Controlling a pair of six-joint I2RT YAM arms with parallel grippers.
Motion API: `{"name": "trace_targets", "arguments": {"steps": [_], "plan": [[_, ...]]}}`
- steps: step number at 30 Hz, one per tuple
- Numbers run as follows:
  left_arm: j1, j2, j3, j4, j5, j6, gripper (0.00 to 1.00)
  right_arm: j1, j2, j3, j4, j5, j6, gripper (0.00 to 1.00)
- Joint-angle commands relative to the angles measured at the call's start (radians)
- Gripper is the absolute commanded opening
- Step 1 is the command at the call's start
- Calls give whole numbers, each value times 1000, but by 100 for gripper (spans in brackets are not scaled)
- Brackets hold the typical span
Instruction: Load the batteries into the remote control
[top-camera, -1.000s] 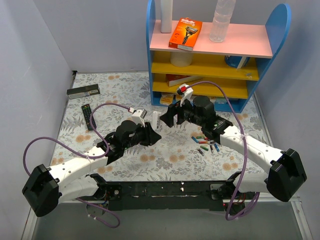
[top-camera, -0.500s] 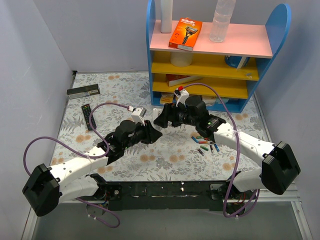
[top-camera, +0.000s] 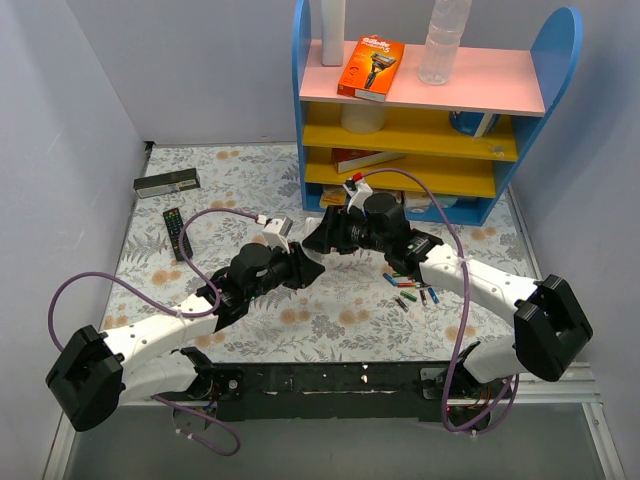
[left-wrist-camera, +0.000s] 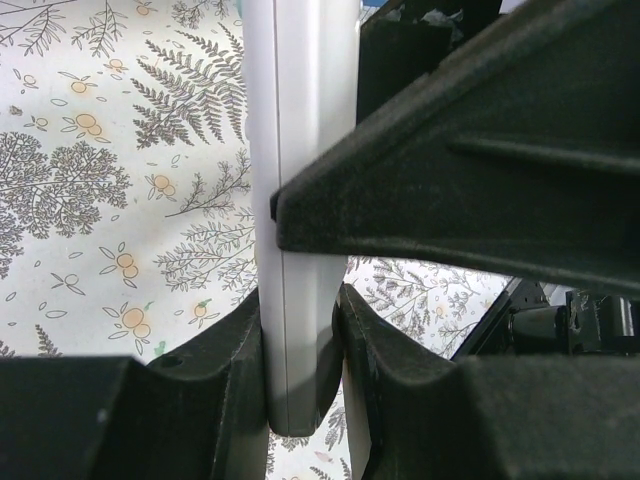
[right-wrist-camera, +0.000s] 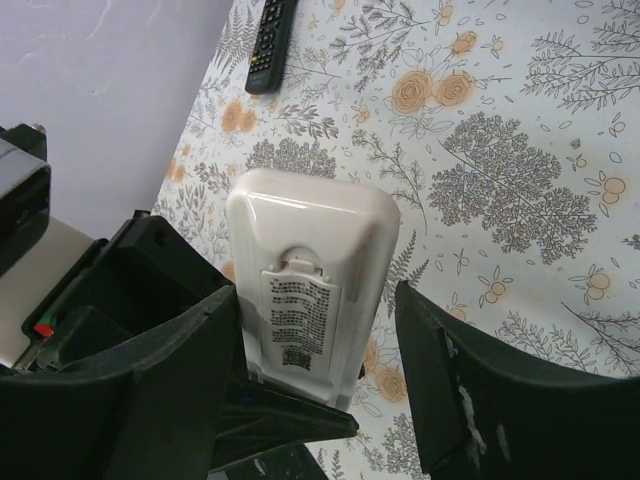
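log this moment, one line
left gripper: shut on remote control | right gripper: open around it | back cover: on | batteries: on table

Top external camera sits high at the near edge, looking down over the table (top-camera: 340, 305). Opposed wrist cameras both closely frame the remote control (right-wrist-camera: 310, 290).

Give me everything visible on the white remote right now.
The white remote is a slim, glossy plastic bar with rounded corners, held above the table with its back toward the right wrist camera. Its back cover, with a latch tab and small printed text, looks closed. The left end effector clamps one end between its fingers. The right end effector straddles the other end, open; one finger touches a side edge, and the other shows a gap.
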Motion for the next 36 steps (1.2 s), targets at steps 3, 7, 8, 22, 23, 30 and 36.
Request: {"name": "trace_targets", "arguments": {"steps": [3,7,8,22,23,30,36], "plan": [[5,-21,-19,37,-4,30,0,4,21,67,84,2,10,50],[5,-34,-22,19,-1,33,4,4,8,64,89,-2,-21,15],[5,-37,-22,14,0,36,8,4,3,64,89,-2,-27,5],[68,-157,-51,-20,175,164,87,-3,-114,21,133,-143,-358,1],[80,-162,-55,-17,236,171,87,-5,-120,18,139,-162,-380,1],[183,-197,-59,48,456,237,88,-11,-164,-19,173,-272,-489,1],[202,-191,-10,9,550,273,88,-11,-190,-51,162,-341,-613,1]]}}
